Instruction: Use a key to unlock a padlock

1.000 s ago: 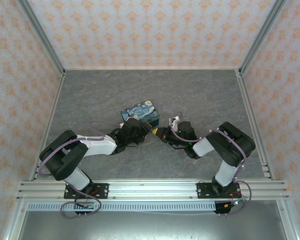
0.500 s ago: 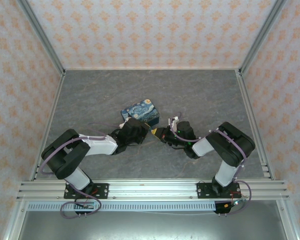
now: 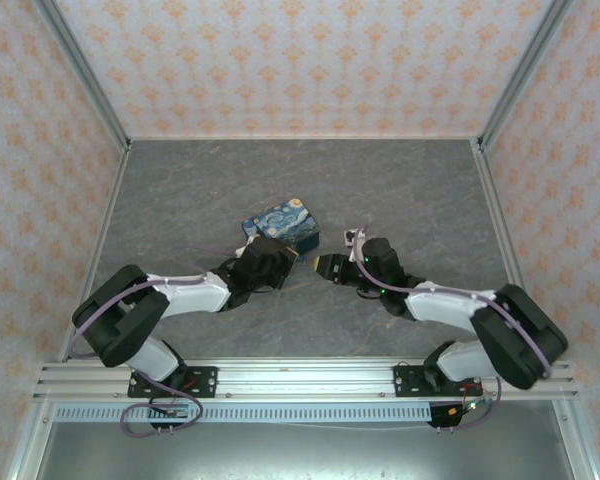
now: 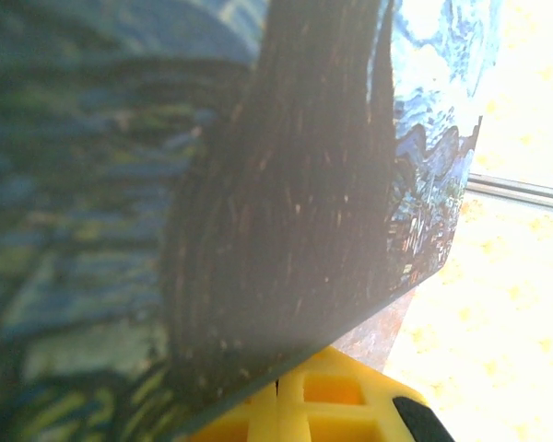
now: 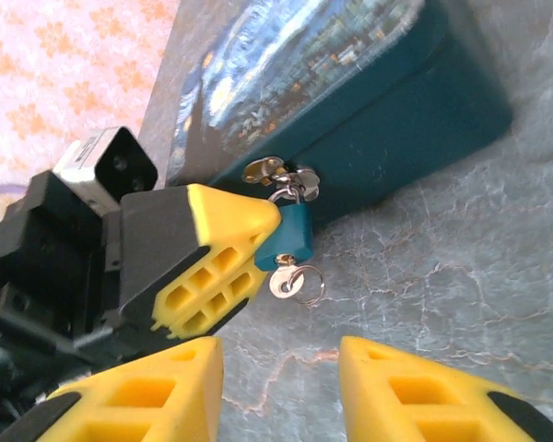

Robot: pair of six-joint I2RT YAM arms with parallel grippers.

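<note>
In the right wrist view the small teal padlock (image 5: 293, 235) hangs by its shackle from the metal hasp (image 5: 275, 172) on the side of the blue-and-yellow painted tin (image 5: 350, 101). A silver key (image 5: 284, 282) with a ring (image 5: 307, 282) sticks out of its underside. My left gripper (image 5: 235, 241) is shut on the padlock's left side, one yellow finger (image 5: 212, 262) facing the camera. My right gripper (image 5: 276, 354) is open just short of the key, touching nothing. From above, the left gripper (image 3: 285, 262) sits at the tin (image 3: 280, 224) and the right gripper (image 3: 323, 265) is a little to its right.
The tin's painted lid (image 4: 212, 184) looms close in the left wrist view, over the closed yellow fingers (image 4: 332, 405). The grey marbled tabletop (image 3: 400, 190) is walled by patterned panels. An aluminium rail (image 3: 300, 378) runs along the near edge.
My right gripper has opened near the padlock, and its arm has swung lower and outward. The left gripper stays at the tin.
</note>
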